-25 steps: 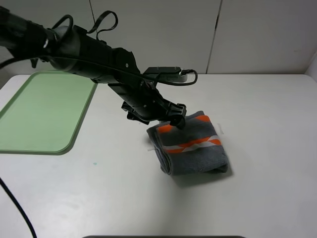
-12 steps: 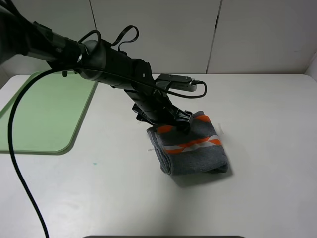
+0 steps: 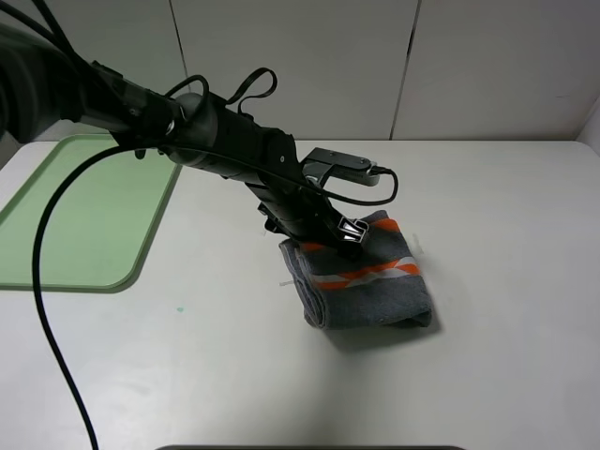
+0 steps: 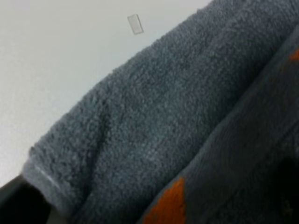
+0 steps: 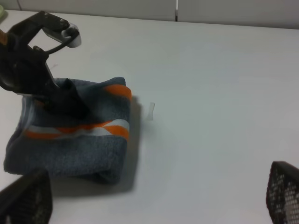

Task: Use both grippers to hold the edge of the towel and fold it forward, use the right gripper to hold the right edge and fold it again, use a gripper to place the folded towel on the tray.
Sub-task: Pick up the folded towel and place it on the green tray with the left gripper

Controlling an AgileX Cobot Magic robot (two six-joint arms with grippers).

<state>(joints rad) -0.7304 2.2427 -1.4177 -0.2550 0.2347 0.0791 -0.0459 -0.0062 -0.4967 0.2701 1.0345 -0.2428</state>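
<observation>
The towel (image 3: 370, 286) lies folded on the white table, dark grey with orange and white stripes on top. My left gripper (image 3: 345, 234) reaches in from the left and is down at the towel's far left corner, jaws open around the edge. In the left wrist view grey terry cloth of the towel (image 4: 177, 116) fills the picture, with one dark finger (image 4: 14, 205) at a corner. My right gripper (image 5: 154, 205) hangs open well off to the towel's (image 5: 74, 144) right, out of the exterior view. The pale green tray (image 3: 84, 211) sits at the far left.
A small pale scrap (image 5: 152, 111) lies on the table just right of the towel. The left arm's black cable (image 3: 56, 309) loops down over the table's front left. A white wall stands behind the table.
The left arm has swung to the right and lowered, bringing its gripper down onto the towel's far left corner. The towel has not moved.
</observation>
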